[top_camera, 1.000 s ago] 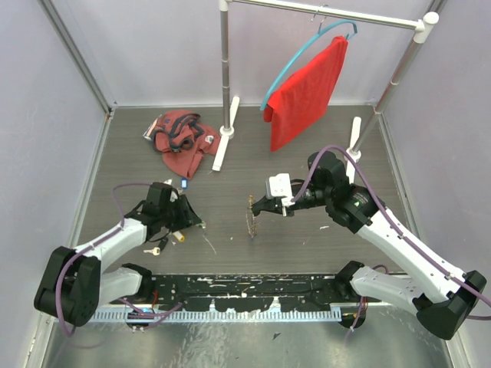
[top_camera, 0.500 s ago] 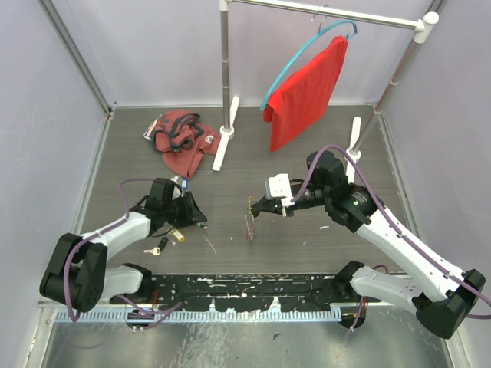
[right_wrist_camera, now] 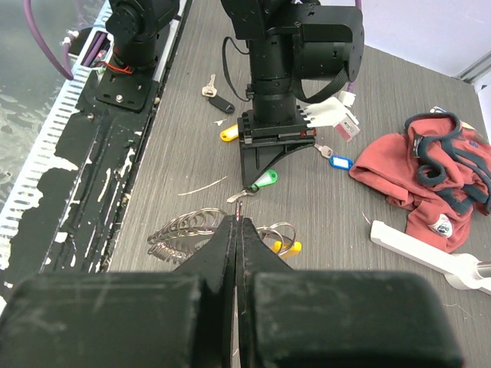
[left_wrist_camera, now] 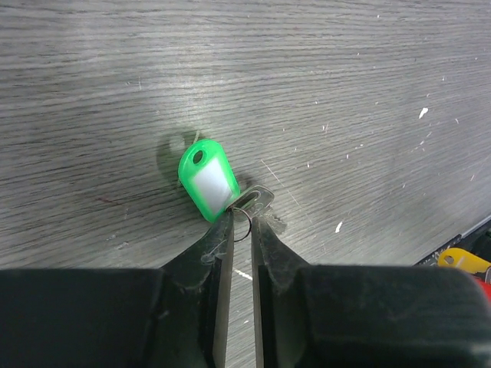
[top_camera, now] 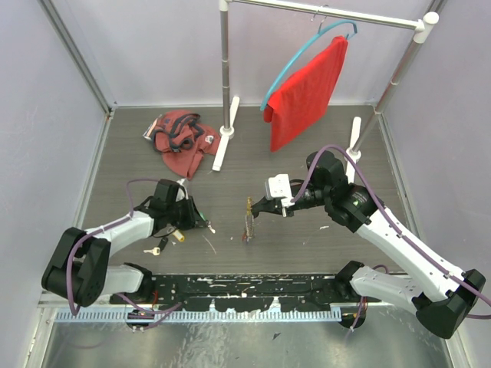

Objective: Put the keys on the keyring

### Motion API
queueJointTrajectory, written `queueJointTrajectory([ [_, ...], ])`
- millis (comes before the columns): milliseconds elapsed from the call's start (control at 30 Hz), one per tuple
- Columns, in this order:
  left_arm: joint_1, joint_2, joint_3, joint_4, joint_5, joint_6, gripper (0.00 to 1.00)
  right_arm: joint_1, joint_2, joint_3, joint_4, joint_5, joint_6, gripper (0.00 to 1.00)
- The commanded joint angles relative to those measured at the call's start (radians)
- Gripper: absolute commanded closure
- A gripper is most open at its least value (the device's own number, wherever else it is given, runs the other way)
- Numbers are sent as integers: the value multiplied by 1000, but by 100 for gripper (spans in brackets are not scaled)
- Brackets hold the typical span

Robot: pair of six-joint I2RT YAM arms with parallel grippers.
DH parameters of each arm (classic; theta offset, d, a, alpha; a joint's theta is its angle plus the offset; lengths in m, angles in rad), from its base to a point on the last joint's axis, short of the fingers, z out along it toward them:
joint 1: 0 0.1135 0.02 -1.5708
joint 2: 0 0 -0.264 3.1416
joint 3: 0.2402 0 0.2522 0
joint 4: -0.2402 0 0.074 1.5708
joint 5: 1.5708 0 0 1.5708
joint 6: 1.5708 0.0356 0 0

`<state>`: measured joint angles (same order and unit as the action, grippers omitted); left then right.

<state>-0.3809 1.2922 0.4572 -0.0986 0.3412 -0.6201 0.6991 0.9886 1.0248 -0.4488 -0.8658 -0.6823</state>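
Note:
A green-tagged key (left_wrist_camera: 209,179) lies flat on the grey table. My left gripper (left_wrist_camera: 242,218) has its jaws drawn close on the key's thin wire ring, with the silver key head (left_wrist_camera: 259,198) just past the tips. From above, that gripper (top_camera: 205,224) sits low at the left. My right gripper (right_wrist_camera: 237,218) is shut on the keyring (right_wrist_camera: 184,230), a cluster of silver wire loops, and a wire end pokes out past the tips. A yellow key (right_wrist_camera: 288,247) hangs in the loops. The keyring (top_camera: 248,218) hangs in the air over mid-table.
Loose keys lie by the left arm: yellow (top_camera: 178,236), black (top_camera: 163,244), bare silver (top_camera: 152,250) and a blue tag (right_wrist_camera: 340,162). A red cloth (top_camera: 182,138) is at the back left. A rack holds a red shirt (top_camera: 307,92). A black strip (top_camera: 245,291) edges the near side.
My left gripper has slid a little to the right onto the green key and its jaws have narrowed. The right arm and the keyring have not moved.

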Motion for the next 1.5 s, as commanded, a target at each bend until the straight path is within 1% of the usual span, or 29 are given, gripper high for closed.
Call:
queueJointTrajectory([
  [0,-4,-6,26,4,6,24,77,6,-11,47,30,-18,-11,99],
  [67,-6,-14,27,-12,-12,21,69,6,-12,47,30,-18,-11,99],
  [133,-8,-15,28,-18,-23,20,67,6,-12,46,30,-19,-12,99],
  [233,-10,-64,32,-39,-43,27,66,6,-12,44,29,-19,-12,99],
  [400,-16,-76,50,-76,-59,56,73,6,-10,43,29,-22,-16,99],
  [433,-16,-77,54,-80,-58,59,73,5,-11,43,28,-24,-17,99],
  [467,-17,-81,55,-84,-57,60,72,6,-12,43,28,-24,-16,99],
  [567,-38,-120,60,-107,-86,73,65,5,-17,39,28,-22,-16,99],
  [633,-91,-162,75,-145,-140,94,60,6,-18,37,27,-22,-16,99],
  [700,-157,-192,100,-194,-218,133,57,6,-20,36,27,-22,-16,99],
  [733,-202,-202,121,-234,-302,161,54,6,-20,36,26,-22,-16,99],
  [800,-279,-203,186,-328,-426,208,49,5,-19,36,26,-22,-17,99],
  [933,-352,-134,290,-456,-541,263,50,5,-16,37,27,-28,-19,99],
  [1033,-379,-35,361,-565,-624,238,53,6,-12,41,26,-31,-22,99],
  [1133,-410,90,415,-600,-625,250,54,6,-10,43,26,-32,-24,99],
  [1300,-467,281,569,-747,-708,259,54,6,-12,42,13,-26,-29,99],
  [1367,-471,324,590,-770,-736,255,54,6,-14,42,12,-25,-32,99],
  [1467,-471,338,594,-766,-747,261,57,5,-12,43,9,-24,-34,99],
])
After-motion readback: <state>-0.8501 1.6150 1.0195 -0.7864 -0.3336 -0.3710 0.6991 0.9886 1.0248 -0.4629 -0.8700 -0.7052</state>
